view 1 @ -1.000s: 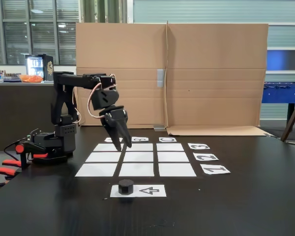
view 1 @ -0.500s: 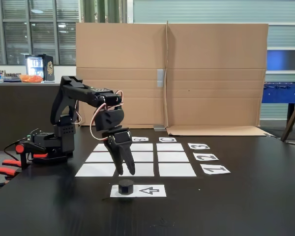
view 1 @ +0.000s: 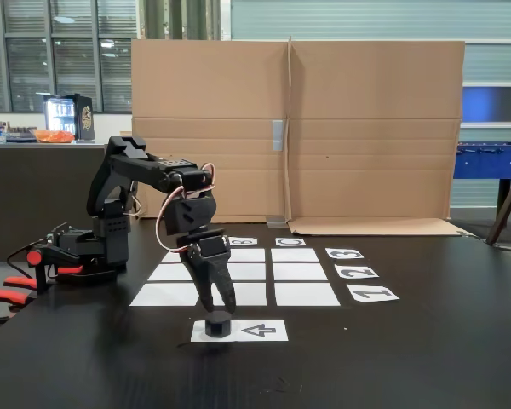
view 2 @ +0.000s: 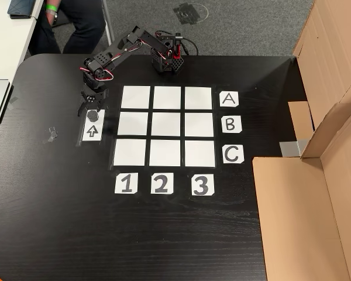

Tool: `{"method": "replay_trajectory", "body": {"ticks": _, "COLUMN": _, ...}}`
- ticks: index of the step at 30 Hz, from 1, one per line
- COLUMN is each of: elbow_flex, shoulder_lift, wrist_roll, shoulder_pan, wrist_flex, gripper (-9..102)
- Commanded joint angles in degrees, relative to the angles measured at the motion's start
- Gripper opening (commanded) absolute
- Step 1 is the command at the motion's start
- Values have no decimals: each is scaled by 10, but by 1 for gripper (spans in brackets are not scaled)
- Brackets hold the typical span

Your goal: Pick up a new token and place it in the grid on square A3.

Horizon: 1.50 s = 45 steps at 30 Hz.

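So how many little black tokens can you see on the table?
1. The token sits on the arrow sheet, left of the grid in the other view, with the open pincer right over it. No tokens lie on the grid squares.

The token point(view 1: 218, 325) point(view 2: 93, 114) I'm after is a short black puck, upright on one end of the arrow sheet. The grid point(view 2: 165, 126) point(view 1: 243, 273) lies flat: nine white cells, all bare. Square A3 point(view 2: 198, 98) is the corner cell just beside the A label.
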Motion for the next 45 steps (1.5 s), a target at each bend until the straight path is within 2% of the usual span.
{"method": "replay_trajectory", "body": {"ticks": 1, "elbow_flex": -25, "shoulder_lift": -2, "wrist_roll": -4, "shoulder_pan": 4, "wrist_flex": 2, "gripper": 34}}
{"method": "replay_trajectory", "body": {"ticks": 24, "elbow_flex": -54, "shoulder_lift": -43, "wrist_roll": -11, "shoulder_pan": 0, "wrist_flex": 2, "gripper": 34}}
{"method": "replay_trajectory", "body": {"ticks": 32, "elbow_flex": -60, "shoulder_lift": -50, "wrist_roll": -12, "shoulder_pan": -1, "wrist_flex": 2, "gripper": 27}}
{"method": "replay_trajectory", "body": {"ticks": 45, "elbow_flex": -69, "shoulder_lift": -61, "wrist_roll": -13, "shoulder_pan": -1, "wrist_flex": 2, "gripper": 24}}
